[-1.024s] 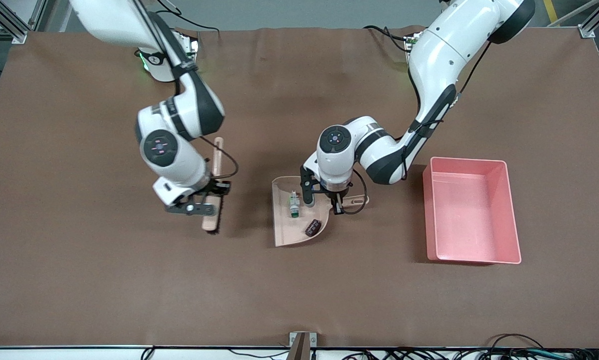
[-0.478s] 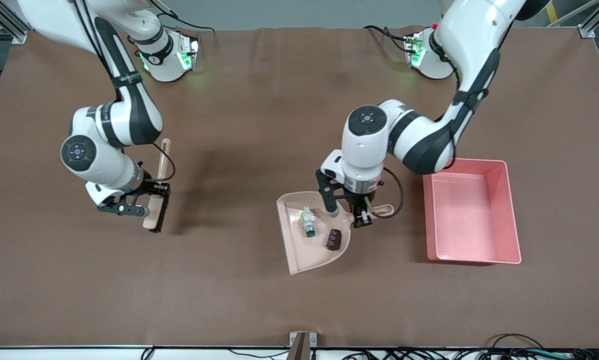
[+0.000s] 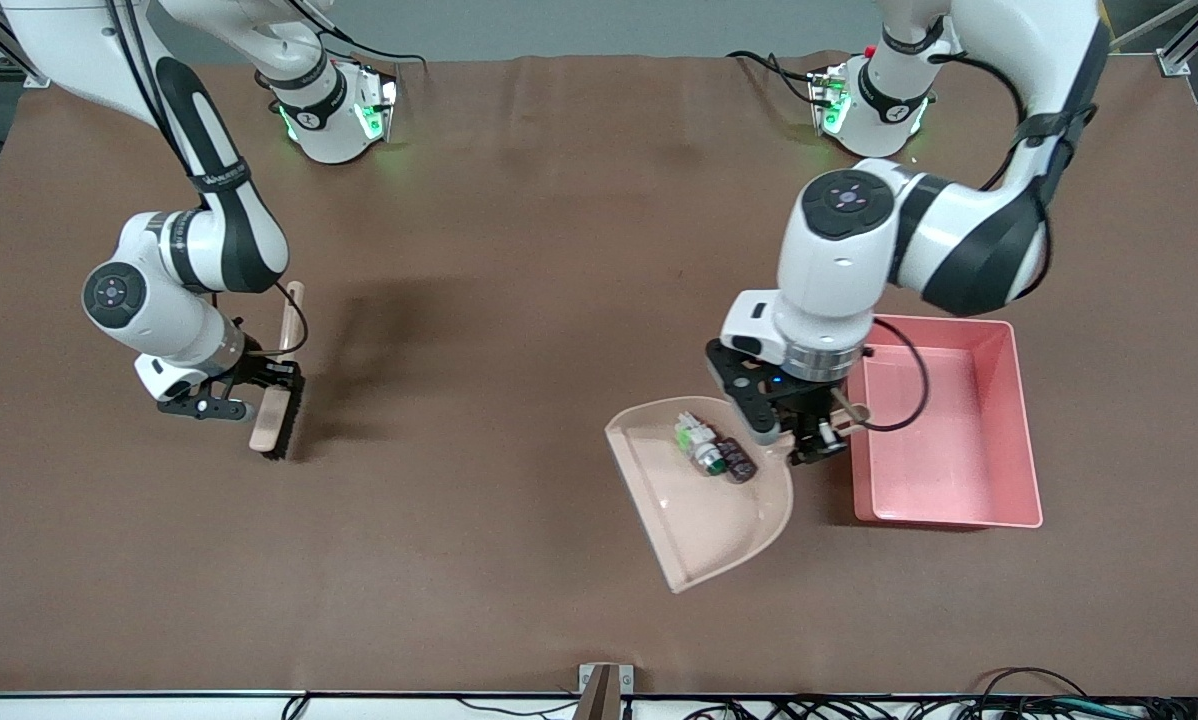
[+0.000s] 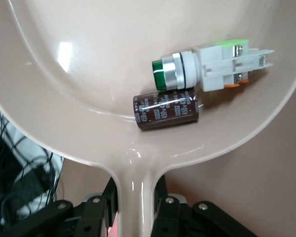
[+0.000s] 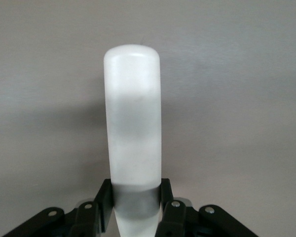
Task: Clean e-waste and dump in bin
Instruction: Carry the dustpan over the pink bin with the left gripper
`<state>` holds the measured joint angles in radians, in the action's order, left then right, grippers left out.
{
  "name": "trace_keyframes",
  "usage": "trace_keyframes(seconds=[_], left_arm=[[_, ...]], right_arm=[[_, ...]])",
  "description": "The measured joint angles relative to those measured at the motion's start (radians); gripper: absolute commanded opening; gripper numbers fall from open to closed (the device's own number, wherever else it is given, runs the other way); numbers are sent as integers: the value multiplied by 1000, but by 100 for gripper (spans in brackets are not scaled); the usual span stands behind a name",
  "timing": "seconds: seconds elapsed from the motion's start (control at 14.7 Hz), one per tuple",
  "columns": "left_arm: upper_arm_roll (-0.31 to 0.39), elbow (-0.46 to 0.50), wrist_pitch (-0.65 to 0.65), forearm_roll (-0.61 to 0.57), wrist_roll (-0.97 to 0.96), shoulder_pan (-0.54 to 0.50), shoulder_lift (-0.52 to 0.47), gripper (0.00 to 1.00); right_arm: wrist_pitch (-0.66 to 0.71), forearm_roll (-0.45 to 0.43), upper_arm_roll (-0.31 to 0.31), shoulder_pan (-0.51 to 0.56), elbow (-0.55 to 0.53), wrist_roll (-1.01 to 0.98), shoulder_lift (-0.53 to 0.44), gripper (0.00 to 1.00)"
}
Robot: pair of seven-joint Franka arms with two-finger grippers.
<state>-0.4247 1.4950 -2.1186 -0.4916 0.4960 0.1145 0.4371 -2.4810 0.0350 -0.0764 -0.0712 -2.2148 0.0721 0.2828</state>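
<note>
My left gripper (image 3: pixel 805 432) is shut on the handle of the beige dustpan (image 3: pixel 694 510) and holds it above the table, right beside the pink bin (image 3: pixel 1019 430). The e-waste lies in the pan near the handle: a white component with green and orange parts (image 3: pixel 694 438) touching a dark brown block (image 3: pixel 738 464). In the left wrist view the handle (image 4: pixel 136 187) sits between the jaws of the left gripper (image 4: pixel 136 197), with the component (image 4: pixel 212 66) and the block (image 4: pixel 166 109) farther up the pan. The bin is empty.
My right gripper (image 3: pixel 267 385) is shut on a wooden brush (image 3: pixel 277 425) with dark bristles, near the right arm's end of the table. In the right wrist view, my right gripper (image 5: pixel 136 200) clamps the brush handle (image 5: pixel 133 113). A brown mat (image 3: pixel 479 300) covers the table.
My left gripper has lifted the dustpan with both pieces and carried it toward the bin; the pieces slid together near the handle. My right gripper carried the brush toward the right arm's end.
</note>
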Motion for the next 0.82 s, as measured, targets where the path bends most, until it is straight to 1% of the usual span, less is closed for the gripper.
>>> trace_keyframes(seconds=[0.14,0.27,0.55,0.61,0.75,0.82], left_arm=[[1,0,26,59,80,-60,-30,0],[1,1,34,130,190,-142,-48,0],[1,6,92,156,318,-269,-54,0],[1,9,103,157,352,-293,-54,0],[2,15,109,157,456,-345,-54,0],[3,19,110,157,525,-377,-54,0]], right_arm=[[-51,0,0,22,-40,-15,0,1],[-74,0,2,25,-69,-18,1,2],[-77,0,9,25,-84,-18,7,11],[-77,0,9,25,-85,-18,10,16],[-77,0,10,25,-85,-18,15,33],[-77,0,11,25,-85,-18,15,54]])
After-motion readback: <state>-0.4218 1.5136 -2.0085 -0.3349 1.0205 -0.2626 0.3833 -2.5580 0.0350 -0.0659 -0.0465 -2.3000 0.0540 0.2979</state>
